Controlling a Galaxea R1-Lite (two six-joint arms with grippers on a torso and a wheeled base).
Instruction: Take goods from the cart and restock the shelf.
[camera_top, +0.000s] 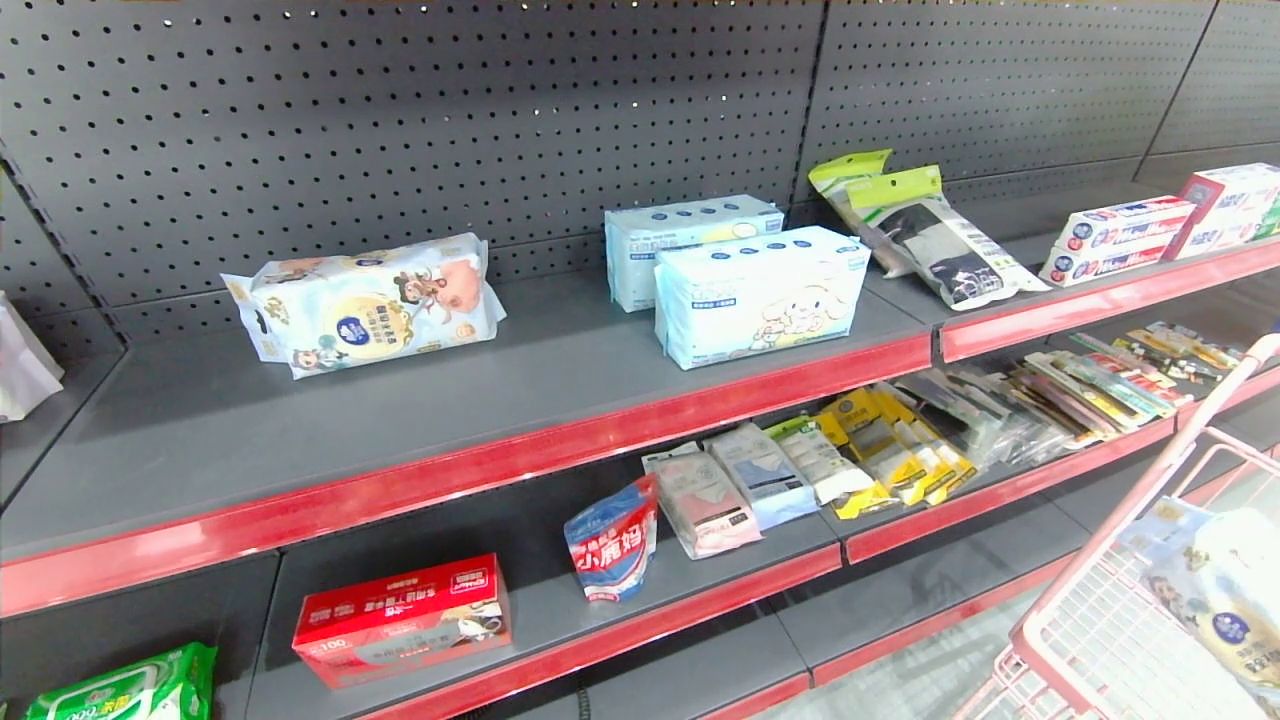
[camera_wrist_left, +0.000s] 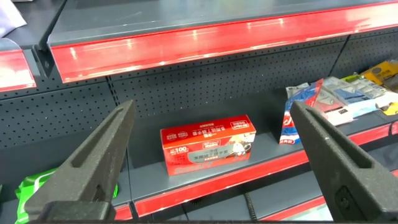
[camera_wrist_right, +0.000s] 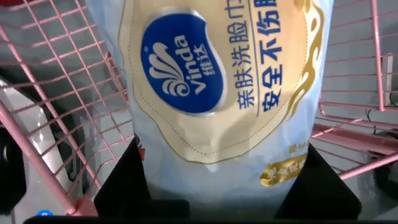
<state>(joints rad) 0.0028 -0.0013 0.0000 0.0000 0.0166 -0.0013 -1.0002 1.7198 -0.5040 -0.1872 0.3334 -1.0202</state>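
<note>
Left gripper (camera_wrist_left: 211, 109) hung wide apart, holding nothing, facing a red box (camera_wrist_left: 208, 144) on the lower tier of the shelf (camera_top: 450, 470). Green pack (camera_top: 120, 690) at the left edge was cut off. Cartoon-print pack (camera_top: 365, 303) lay on the upper tier, left part. At right, pink cart (camera_top: 1150, 520) was cropped by the frame. Right gripper (camera_wrist_right: 227, 186) clamped the blue-and-cream pack (camera_wrist_right: 217, 93) inside the cart, its lower end hidden.

Bright overhead light streaks white glare along the glossy red shelf-edge strip (camera_wrist_left: 205, 36) and leaves tiers under the grey metal shelf (camera_top: 300, 420) in soft shadow.
</note>
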